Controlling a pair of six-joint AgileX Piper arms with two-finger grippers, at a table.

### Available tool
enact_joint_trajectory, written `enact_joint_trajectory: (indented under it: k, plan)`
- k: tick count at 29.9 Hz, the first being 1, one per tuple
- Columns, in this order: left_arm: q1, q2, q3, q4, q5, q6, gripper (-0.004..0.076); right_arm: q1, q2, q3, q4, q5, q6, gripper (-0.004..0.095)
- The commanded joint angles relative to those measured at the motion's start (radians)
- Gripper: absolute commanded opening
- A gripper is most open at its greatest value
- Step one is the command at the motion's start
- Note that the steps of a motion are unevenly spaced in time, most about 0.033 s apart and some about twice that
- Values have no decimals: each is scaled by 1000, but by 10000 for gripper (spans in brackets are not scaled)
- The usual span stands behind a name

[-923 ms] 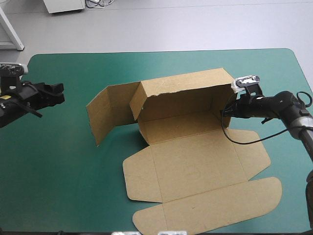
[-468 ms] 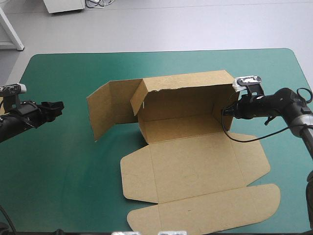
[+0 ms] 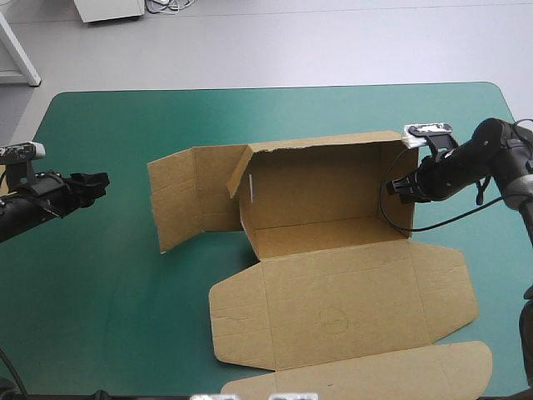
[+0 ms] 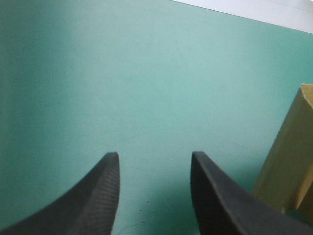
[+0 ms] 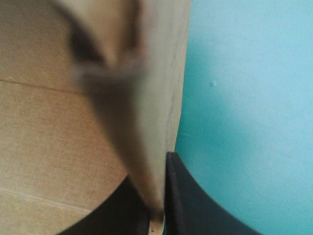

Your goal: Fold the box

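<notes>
The brown box (image 3: 333, 283) lies in the middle of the table, its back wall and right wall raised, its lid panels flat toward the near edge. A side flap (image 3: 187, 196) stands out to its left. My right gripper (image 3: 403, 188) is shut on the box's right wall; in the right wrist view that wall (image 5: 146, 122) runs edge-on between the gripper's (image 5: 159, 215) black fingers (image 5: 195, 208). My left gripper (image 3: 98, 183) hovers open over the cover far left of the box, holding nothing. In the left wrist view the gripper (image 4: 154, 155) faces bare cover, the flap's edge (image 4: 288, 156) beside it.
The teal-green cover (image 3: 108, 317) is bare on the left and along the far edge. The lid's outer flap (image 3: 375, 379) reaches the table's near edge. A black cable loops beside the box's right wall.
The right gripper has drawn the right wall outward and toward the near edge; the back wall stands straighter and the whole sheet has slid toward the near right. The left arm came down earlier.
</notes>
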Motion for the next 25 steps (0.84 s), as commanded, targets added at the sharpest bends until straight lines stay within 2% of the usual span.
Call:
enact_joint_trajectory:
  k: [1,9,11,16,18,20,25]
  plan:
    - [-1,-22,-25,-57,-5,-1,328,-7,-10,-66,-16,100,42,-15]
    - [-1,-22,-25,-63,14,-1,328,-7,14,-67,-5,18,5,13]
    - [-1,-22,-25,-66,14,-1,328,-7,14,-67,9,5,0,86]
    - [-1,-22,-25,-69,12,-1,328,-7,14,-67,53,-30,-12,404]
    - [-1,-22,-25,-69,8,-1,328,-7,14,-67,64,-44,-12,484]
    - [-1,-22,-25,-69,-2,-1,328,-7,14,-65,66,-63,-3,513]
    - [-1,-22,-25,-69,-24,2,328,-7,14,-50,89,-111,-15,511]
